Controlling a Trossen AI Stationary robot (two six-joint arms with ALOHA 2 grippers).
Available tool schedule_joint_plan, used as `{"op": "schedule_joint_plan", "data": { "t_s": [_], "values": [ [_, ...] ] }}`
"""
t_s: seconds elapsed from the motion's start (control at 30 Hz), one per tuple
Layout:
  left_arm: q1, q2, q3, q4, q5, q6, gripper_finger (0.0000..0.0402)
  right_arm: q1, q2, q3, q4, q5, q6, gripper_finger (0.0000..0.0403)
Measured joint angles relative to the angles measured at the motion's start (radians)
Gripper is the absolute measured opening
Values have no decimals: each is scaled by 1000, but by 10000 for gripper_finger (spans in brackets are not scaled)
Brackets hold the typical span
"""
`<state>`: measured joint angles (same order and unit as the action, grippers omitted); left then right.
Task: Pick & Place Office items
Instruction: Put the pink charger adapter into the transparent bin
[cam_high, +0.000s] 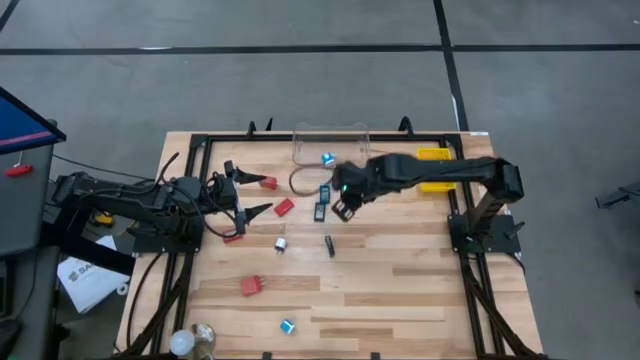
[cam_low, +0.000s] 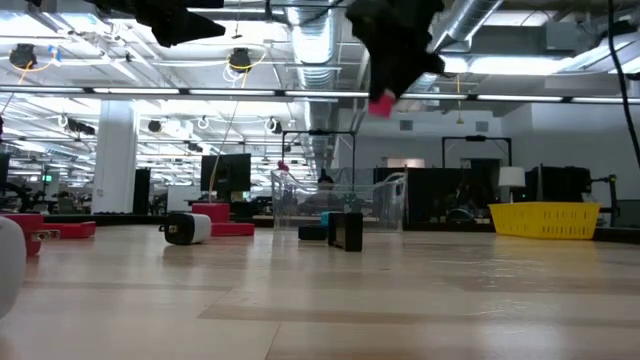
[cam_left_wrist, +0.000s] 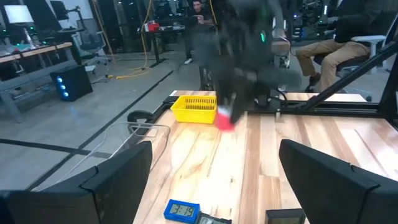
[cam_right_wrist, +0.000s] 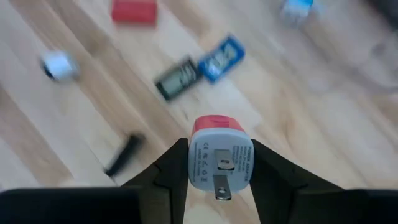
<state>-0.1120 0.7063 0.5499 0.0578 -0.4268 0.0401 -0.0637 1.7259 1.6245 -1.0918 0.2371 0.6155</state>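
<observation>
Your right gripper (cam_low: 385, 95) hangs high over the bench (cam_low: 400, 300) gripping a red and white power adapter (cam_low: 381, 104), yellow tray (cam_low: 545, 220) at far right edge

a robotics lab inside a large open industrial office hall. shown by exposed silver ductwork (cam_low: 300, 40) and pipes under the ceiling, long rows of strip lights, white columns (cam_low: 115, 150), and a grey concrete floor (cam_high: 300, 80) marked with dark tape lines. further marked by desks with dark monitors (cam_low: 225, 172) in the background, a seated person (cam_left_wrist: 336, 43) on an office chair, yellow cables across the floor, and a wooden test table (cam_high: 400, 280) edged with black metal framing.
</observation>
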Motion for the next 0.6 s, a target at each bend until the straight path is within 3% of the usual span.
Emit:
{"op": "schedule_joint_plan", "data": {
  "t_s": [0.27,0.6],
  "values": [
    [0,0,0,3,0,-16,349,-212,20,91,14,-85,-59,125],
    [11,0,0,6,1,4,349,-424,190,115,100,-236,-272,126]
  ]
}}
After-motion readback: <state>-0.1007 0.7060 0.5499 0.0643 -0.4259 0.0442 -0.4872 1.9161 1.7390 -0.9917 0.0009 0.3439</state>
